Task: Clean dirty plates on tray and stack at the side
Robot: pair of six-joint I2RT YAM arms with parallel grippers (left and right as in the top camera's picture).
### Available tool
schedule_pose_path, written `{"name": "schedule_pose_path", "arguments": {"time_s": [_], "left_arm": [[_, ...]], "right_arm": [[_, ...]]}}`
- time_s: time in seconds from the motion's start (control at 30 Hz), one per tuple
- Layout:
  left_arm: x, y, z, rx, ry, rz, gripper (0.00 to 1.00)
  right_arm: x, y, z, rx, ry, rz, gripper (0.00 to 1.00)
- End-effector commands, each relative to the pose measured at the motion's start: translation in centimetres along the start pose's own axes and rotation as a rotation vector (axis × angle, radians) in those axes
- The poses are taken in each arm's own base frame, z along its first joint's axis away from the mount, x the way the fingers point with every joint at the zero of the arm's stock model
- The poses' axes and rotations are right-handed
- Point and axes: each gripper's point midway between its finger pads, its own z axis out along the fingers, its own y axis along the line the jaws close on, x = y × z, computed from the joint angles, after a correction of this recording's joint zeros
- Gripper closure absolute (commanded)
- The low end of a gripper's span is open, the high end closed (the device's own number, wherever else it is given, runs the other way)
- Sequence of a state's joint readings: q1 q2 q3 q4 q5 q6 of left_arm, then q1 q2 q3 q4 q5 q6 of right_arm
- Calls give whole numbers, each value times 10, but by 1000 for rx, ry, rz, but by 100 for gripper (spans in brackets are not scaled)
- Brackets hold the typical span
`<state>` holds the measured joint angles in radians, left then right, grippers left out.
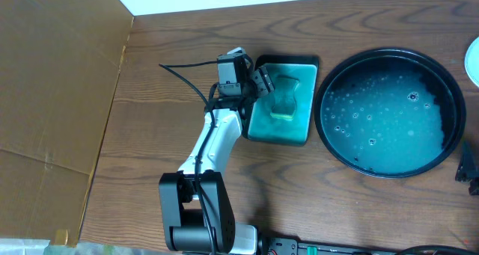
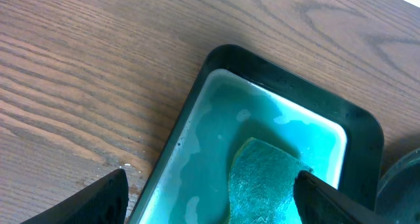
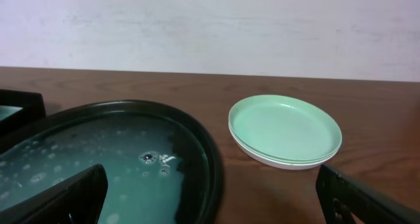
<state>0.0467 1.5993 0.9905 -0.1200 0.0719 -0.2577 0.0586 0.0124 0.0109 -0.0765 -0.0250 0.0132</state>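
The round black tray (image 1: 320,117) holds teal, bubbly water and no plates; its rim (image 3: 209,159) fills the lower left of the right wrist view. The plates (image 3: 285,129) sit stacked on the table right of the tray, pale mint on top and white underneath, and show as a sliver (image 1: 474,60) at the overhead view's right edge. My left gripper (image 1: 266,83) hangs open over a teal dish, its jaws (image 2: 210,207) spread wide above the dish's left rim and holding nothing. My right gripper (image 3: 213,204) is open and empty, low by the tray's right rim.
The rectangular teal dish (image 2: 289,79) with dark rim stands left of the tray, wet, with the sponge (image 1: 284,98) lying in it. Cardboard sheeting (image 1: 52,75) covers the table's left side. The left arm's base (image 1: 198,210) sits at the front edge.
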Motion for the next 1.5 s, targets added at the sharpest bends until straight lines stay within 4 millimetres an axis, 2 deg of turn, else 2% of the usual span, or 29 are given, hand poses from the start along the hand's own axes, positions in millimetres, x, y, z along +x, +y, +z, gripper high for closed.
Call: {"name": "schedule_pose_path", "arguments": {"time_s": [0.0, 0.7, 0.9, 0.97, 1.03, 1.2, 1.3, 1.33, 1.47], "left_arm": [[-3, 1, -1, -5, -9, 7, 19], [-2, 2, -1, -7, -7, 7, 19], [20, 1, -1, 8, 84, 10, 19], [31, 5, -4, 1, 118, 70, 19], [42, 7, -11, 5, 148, 154, 19], [78, 18, -49, 22, 117, 282, 19], [91, 22, -74, 42, 7, 309, 19], [100, 25, -90, 56, -75, 312, 19], [122, 26, -109, 100, -176, 367, 19]], "right_arm": [[1, 1, 0, 2, -2, -33, 1], [1, 0, 0, 2, -2, -34, 1], [1, 0, 0, 2, -2, -34, 1], [1, 0, 0, 2, -2, -34, 1], [1, 0, 0, 2, -2, -34, 1], [1, 0, 0, 2, -2, -34, 1], [1, 0, 0, 2, -2, -34, 1], [1, 0, 0, 2, -2, -34, 1], [1, 0, 0, 2, -2, -34, 1]]}}
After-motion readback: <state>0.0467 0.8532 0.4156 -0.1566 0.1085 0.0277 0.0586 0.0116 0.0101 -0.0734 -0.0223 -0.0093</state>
